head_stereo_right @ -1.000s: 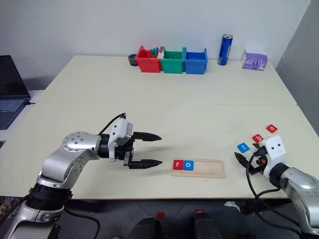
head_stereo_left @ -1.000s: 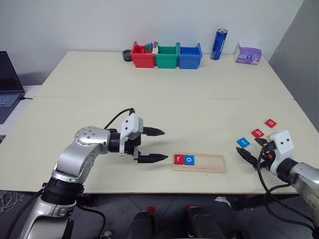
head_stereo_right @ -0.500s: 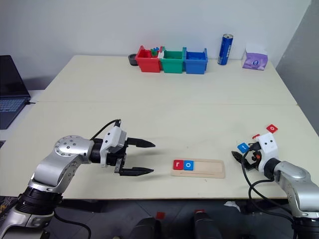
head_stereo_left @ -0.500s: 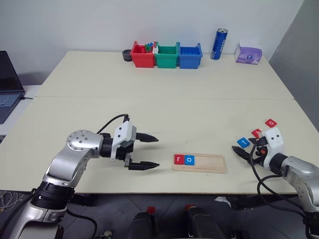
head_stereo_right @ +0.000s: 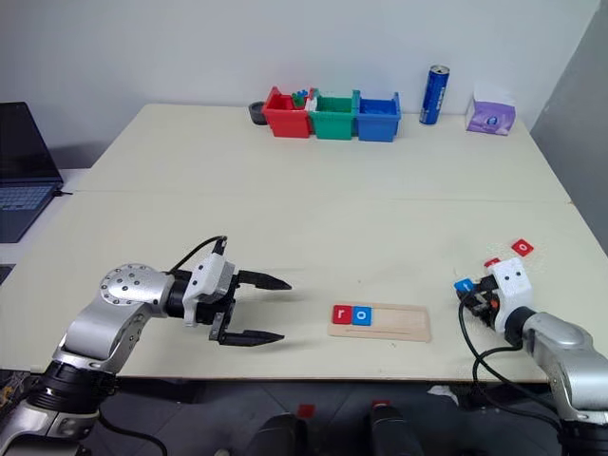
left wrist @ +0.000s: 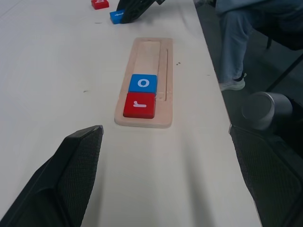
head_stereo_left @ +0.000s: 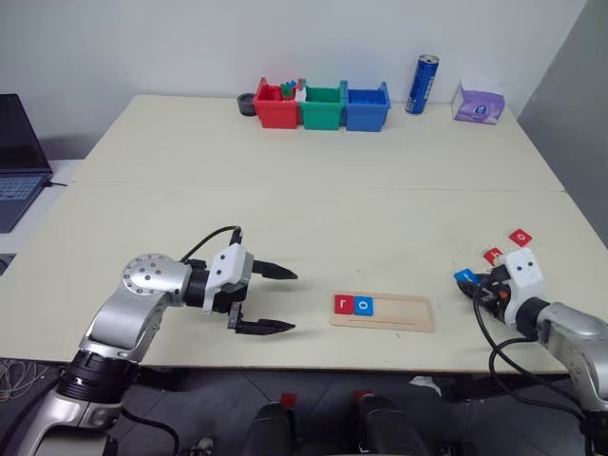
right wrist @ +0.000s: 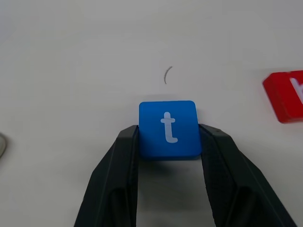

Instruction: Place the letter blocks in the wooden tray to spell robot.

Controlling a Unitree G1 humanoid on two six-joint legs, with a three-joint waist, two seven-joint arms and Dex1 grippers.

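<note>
The wooden tray (head_stereo_left: pixel 407 313) lies near the table's front edge, with a red "r" block (head_stereo_left: pixel 342 304) and a blue "o" block (head_stereo_left: pixel 362 305) side by side at its left end. My left gripper (head_stereo_left: pixel 285 301) hovers open to the left of the tray, pointing at it and holding nothing. At the right, a blue "t" block (right wrist: pixel 168 127) lies on the table with my right gripper (right wrist: pixel 168 136) shut on it, one finger pressed against each side. Just beyond it lie two red blocks (head_stereo_left: pixel 492 256) (head_stereo_left: pixel 520 237).
Red (head_stereo_left: pixel 275 104), green (head_stereo_left: pixel 321 104) and blue (head_stereo_left: pixel 366 104) bins line the table's far edge, with a blue can (head_stereo_left: pixel 421 84) and a purple tissue pack (head_stereo_left: pixel 478 103) to their right. A laptop (head_stereo_left: pixel 19 161) sits off the left side. A person's leg (left wrist: pixel 251 28) is beside the front edge.
My right gripper's fingers have closed onto the sides of the blue "t" block. My left gripper has drawn back a little to the left, away from the tray, staying open.
</note>
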